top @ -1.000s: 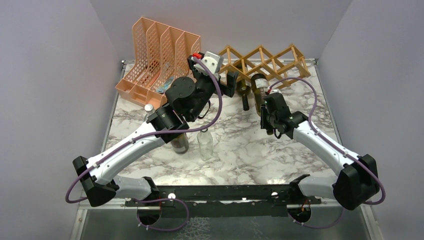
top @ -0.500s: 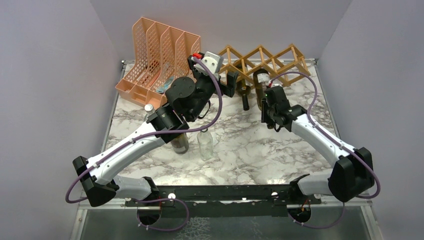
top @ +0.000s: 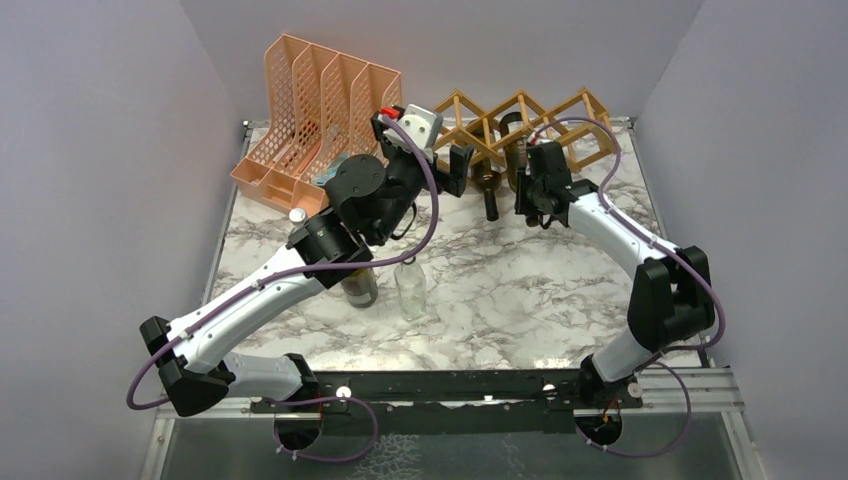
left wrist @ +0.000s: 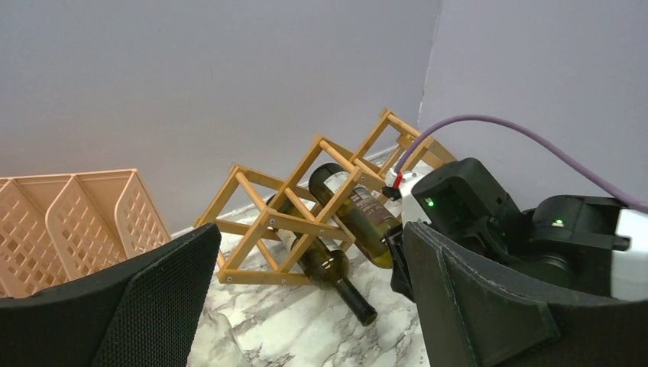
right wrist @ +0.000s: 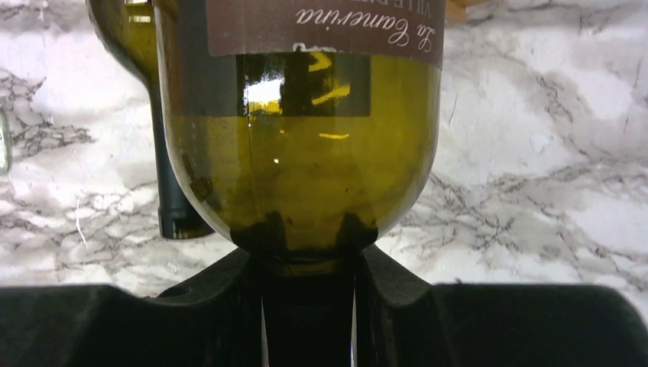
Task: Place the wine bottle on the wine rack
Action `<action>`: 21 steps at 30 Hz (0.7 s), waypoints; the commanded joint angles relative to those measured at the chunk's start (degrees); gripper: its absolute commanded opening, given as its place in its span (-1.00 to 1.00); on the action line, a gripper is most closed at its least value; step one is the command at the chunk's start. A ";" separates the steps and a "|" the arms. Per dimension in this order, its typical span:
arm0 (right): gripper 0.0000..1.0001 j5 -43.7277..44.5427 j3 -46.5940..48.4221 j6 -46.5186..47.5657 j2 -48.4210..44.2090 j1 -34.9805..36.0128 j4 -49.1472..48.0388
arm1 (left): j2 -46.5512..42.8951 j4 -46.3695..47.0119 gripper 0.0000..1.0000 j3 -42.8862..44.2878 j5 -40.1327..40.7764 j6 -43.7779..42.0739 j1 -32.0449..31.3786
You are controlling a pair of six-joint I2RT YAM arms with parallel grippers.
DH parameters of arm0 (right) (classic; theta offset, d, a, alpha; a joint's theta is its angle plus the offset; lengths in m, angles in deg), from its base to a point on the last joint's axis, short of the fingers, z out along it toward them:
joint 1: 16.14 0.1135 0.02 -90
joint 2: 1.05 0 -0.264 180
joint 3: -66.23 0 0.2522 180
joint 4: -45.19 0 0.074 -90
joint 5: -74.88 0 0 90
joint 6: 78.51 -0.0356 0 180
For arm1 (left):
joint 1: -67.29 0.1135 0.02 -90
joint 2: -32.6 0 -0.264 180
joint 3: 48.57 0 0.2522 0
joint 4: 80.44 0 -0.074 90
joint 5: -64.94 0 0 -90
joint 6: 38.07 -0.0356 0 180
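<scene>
The tan wooden lattice wine rack (top: 570,115) stands at the back of the table and also shows in the left wrist view (left wrist: 260,206). My right gripper (top: 527,182) is shut on the neck of a green wine bottle with a dark label (right wrist: 306,168). The bottle's body lies tilted in an upper cell of the rack (left wrist: 355,214). The right gripper (right wrist: 308,264) grips just past the bottle's shoulder. A second dark bottle (left wrist: 325,264) lies in a lower cell, neck pointing out. My left gripper (top: 462,165) is open and empty, just left of the rack.
A peach-orange mesh file organizer (top: 310,110) stands at the back left. A clear glass bottle (top: 409,288) and a dark bottle (top: 360,285) stand mid-table under the left arm. Grey walls close in on three sides.
My right arm has carried the labelled bottle further into the rack. The left arm has hardly moved.
</scene>
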 commanded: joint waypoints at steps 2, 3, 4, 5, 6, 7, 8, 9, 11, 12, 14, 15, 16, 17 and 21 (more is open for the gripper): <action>-0.97 -3.70 6.30 3.73 3.25 -1.90 -7.98 | -2.58 -0.02 0.91 0.13 -0.91 0.37 -0.17; -0.96 -4.09 6.63 4.18 3.79 -2.23 -8.01 | -2.70 -0.07 0.92 0.07 -0.87 0.34 -0.17; -0.95 -4.57 7.02 4.69 4.25 -2.60 -8.10 | -2.80 -0.10 0.92 -0.01 -0.80 0.31 -0.17; -0.94 -4.80 7.35 4.94 4.59 -2.79 -8.10 | -2.89 -0.10 0.92 -0.10 -0.71 0.30 -0.17; -0.93 -5.24 7.76 5.28 4.99 -3.00 -8.04 | -2.97 -0.12 0.92 -0.19 -0.66 0.30 -0.19; -0.91 -5.47 8.09 5.61 5.27 -3.20 -8.02 | -2.99 -0.04 0.92 -0.24 -0.65 0.30 -0.17; -0.88 -5.55 8.41 5.79 5.65 -3.26 -8.01 | -2.94 0.03 0.92 -0.28 -0.60 0.30 -0.17; -0.86 -5.55 8.88 5.83 6.31 -3.37 -7.83 | -2.91 0.07 0.92 -0.29 -0.66 0.32 -0.17; -0.81 -5.60 10.34 5.90 7.47 -3.57 -6.95 | -2.74 0.00 0.92 -0.23 -0.94 0.38 -0.17; -0.79 -5.68 10.98 6.04 7.97 -3.58 -6.77 | -2.73 -0.05 0.92 -0.23 -0.97 0.45 -0.17; -0.74 -5.66 12.10 6.01 8.97 -3.57 -6.65 | -2.66 -0.05 0.92 -0.21 -1.04 0.48 -0.16; -0.72 -5.54 12.76 6.01 9.47 -3.57 -6.49 | -2.64 -0.07 0.92 -0.25 -0.99 0.48 -0.17; -0.67 -5.41 13.35 6.07 9.92 -3.57 -6.48 | -2.59 -0.09 0.92 -0.26 -0.97 0.48 -0.17; -0.62 -4.92 13.76 6.01 10.33 -3.59 -6.52 | -2.62 -0.14 0.92 -0.25 -0.98 0.48 -0.17; -0.48 -3.65 14.83 6.47 11.66 -3.57 -7.45 | -2.55 -0.18 0.91 -0.29 -0.86 0.48 -0.17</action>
